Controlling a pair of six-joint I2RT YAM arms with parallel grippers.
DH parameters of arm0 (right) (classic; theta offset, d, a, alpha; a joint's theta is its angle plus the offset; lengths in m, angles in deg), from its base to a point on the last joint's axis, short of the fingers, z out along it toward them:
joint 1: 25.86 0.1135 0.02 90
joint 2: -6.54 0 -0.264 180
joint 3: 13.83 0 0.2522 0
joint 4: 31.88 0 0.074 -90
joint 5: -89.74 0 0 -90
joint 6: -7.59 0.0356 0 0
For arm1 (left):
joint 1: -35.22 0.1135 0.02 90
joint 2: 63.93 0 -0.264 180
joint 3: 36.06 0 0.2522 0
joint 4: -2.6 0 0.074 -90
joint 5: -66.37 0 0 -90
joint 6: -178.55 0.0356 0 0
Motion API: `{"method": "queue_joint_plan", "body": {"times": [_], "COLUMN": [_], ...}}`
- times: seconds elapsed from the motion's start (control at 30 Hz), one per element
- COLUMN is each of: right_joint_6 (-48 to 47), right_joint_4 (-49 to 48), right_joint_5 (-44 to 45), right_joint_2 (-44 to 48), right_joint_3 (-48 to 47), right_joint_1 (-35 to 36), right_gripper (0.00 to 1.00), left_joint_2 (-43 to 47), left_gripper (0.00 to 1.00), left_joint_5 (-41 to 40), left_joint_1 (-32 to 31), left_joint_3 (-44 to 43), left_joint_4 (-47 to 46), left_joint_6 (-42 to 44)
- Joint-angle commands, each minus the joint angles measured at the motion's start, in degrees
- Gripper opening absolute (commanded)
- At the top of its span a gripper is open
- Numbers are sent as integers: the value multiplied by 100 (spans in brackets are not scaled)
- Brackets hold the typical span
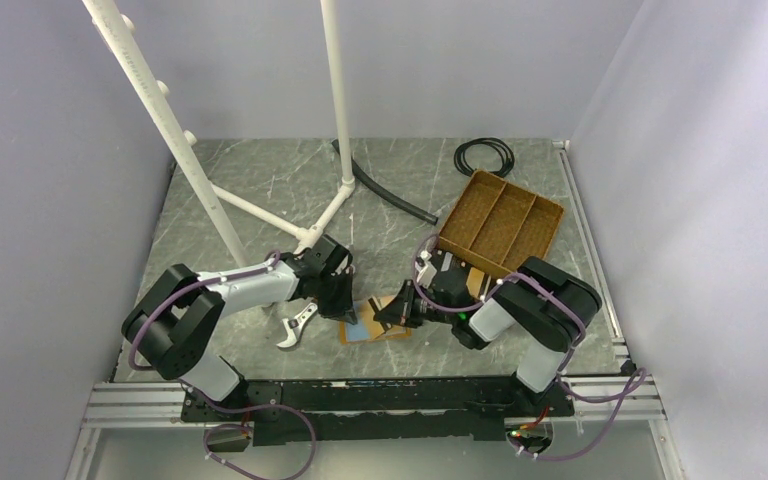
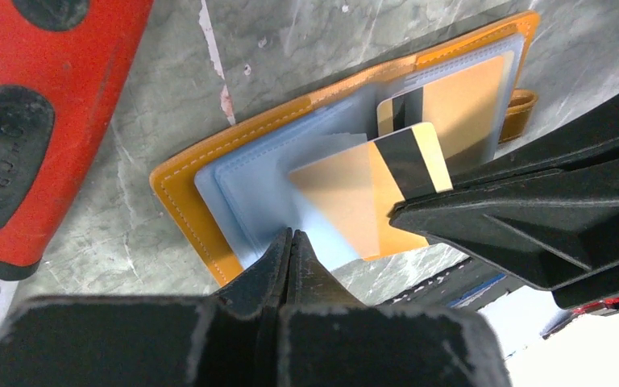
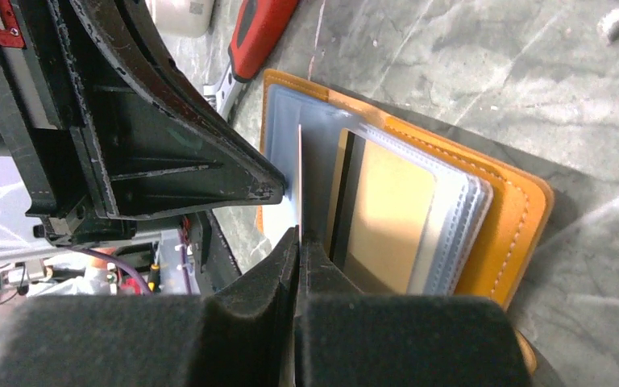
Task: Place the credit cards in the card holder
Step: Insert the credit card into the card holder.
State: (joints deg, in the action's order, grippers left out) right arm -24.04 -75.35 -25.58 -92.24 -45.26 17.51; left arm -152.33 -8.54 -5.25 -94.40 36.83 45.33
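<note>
Orange-tan holder (image 2: 185,201) lies open by the middle of the surface's (image 1: 260,190) near edge. Left pincer (image 2: 290,242), shut and empty, pins its blue sleeve (image 2: 250,193), likely as a steady. Right pincer (image 3: 298,238) clamps a card (image 2: 355,193) partway into that sleeve. Second card (image 2: 459,105) already sleeved.

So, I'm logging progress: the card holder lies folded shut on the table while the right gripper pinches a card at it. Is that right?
Not quite. The card holder lies open, not folded shut, with its clear sleeves exposed, as the left wrist view shows. The rest holds: it is on the table and the right gripper pinches a card at it.
</note>
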Motion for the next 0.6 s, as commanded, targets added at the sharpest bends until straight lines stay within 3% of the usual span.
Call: {"method": "queue_joint_plan", "body": {"times": [0.0, 0.17, 0.23, 0.4, 0.57], "right_joint_6": [223, -121, -421, -853, -918], "right_joint_4": [-552, 731, 1819, 3342, 3645], "right_joint_5": [658, 756, 887, 899, 899], "right_joint_2": [87, 417, 625, 720, 768], "right_joint_3": [205, 57, -177, -720, -669], "right_joint_1": [113, 118, 119, 136, 176], "right_gripper": [3, 23, 30, 33, 32], "left_joint_2": [233, 678, 785, 692, 450], "left_gripper": [0, 7, 11, 10, 5], "left_joint_5": [-167, -323, -380, -383, -290], "left_joint_1": [-38, -31, -31, -20, -18], "left_joint_3": [48, -127, -184, -103, 144], "left_joint_4": [303, 719, 872, 866, 562], "left_joint_6": [-63, -31, 17, 77, 27]}}
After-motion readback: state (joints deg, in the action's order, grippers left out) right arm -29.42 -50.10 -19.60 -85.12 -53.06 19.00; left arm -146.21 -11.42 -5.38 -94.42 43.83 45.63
